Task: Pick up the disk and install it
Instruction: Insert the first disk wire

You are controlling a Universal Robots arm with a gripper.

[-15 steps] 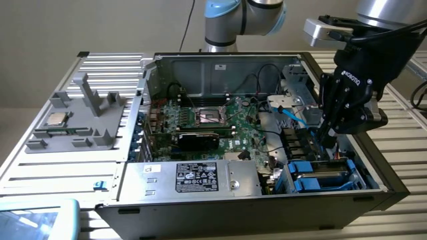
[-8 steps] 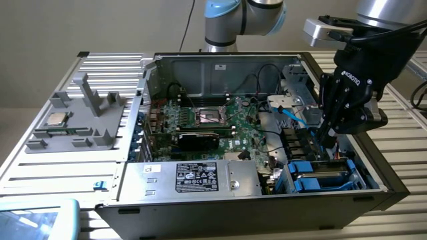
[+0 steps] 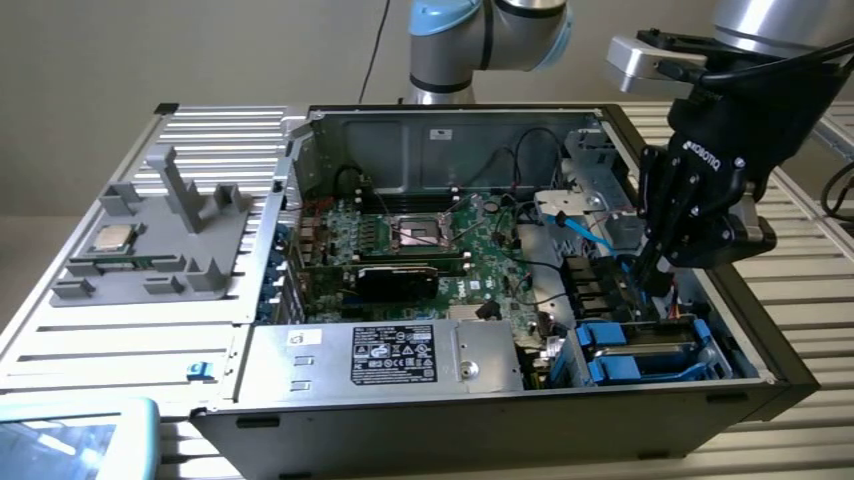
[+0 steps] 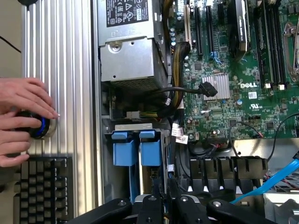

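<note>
At the left of the exterior view a grey plastic holder (image 3: pixel 167 240) lies on the ribbed metal tabletop (image 3: pixel 120 345), with a small square chip (image 3: pixel 112 238) on it. In the middle stands the open computer case (image 3: pixel 441 130), its green circuit board (image 3: pixel 454 240) exposed and a silver box (image 3: pixel 387 355) with a black label along the lower edge. At the lower right of the case the disk (image 3: pixel 647 352) sits in its bay in its blue carrier, beside a light-blue cable (image 3: pixel 581 225) and loose black wires.

The wrist view adds a person's hands (image 4: pixel 21 119) on a blue-ringed knob (image 4: pixel 39 126) above a keyboard (image 4: pixel 39 186) (the exterior view leaves these out).

The arm reaches down from the upper right; its black pincer (image 3: pixel 657 275) hangs just above the disk, fingers nearly closed on nothing I can make out.
</note>
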